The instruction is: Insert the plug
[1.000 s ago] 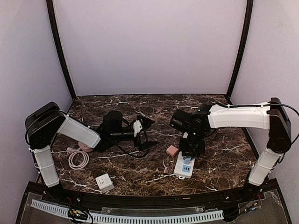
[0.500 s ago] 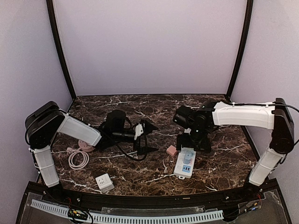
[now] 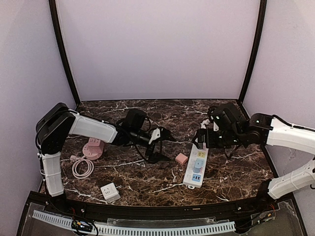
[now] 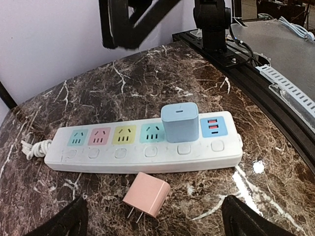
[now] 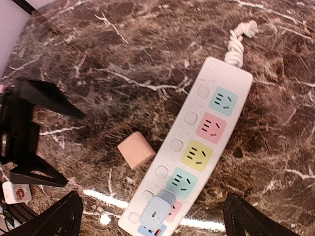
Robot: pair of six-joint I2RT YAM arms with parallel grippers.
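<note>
A white power strip with coloured sockets lies right of centre on the marble table. A light blue plug stands pushed into a socket beside the strip's blue USB end, also seen from above. A pink plug lies loose on its side next to the strip, prongs toward the camera. My left gripper is open, low over the table, one finger either side of the pink plug and short of it. My right gripper is open above the strip, holding nothing.
A round pink socket, a coiled white cable and a white cube adapter sit at the left near the left arm's base. The strip's bundled cord lies at its far end. Black frame rails edge the table.
My right gripper has opened, let go of the blue plug in the strip and drawn back to the right. My left arm has reached rightward toward the pink plug.
</note>
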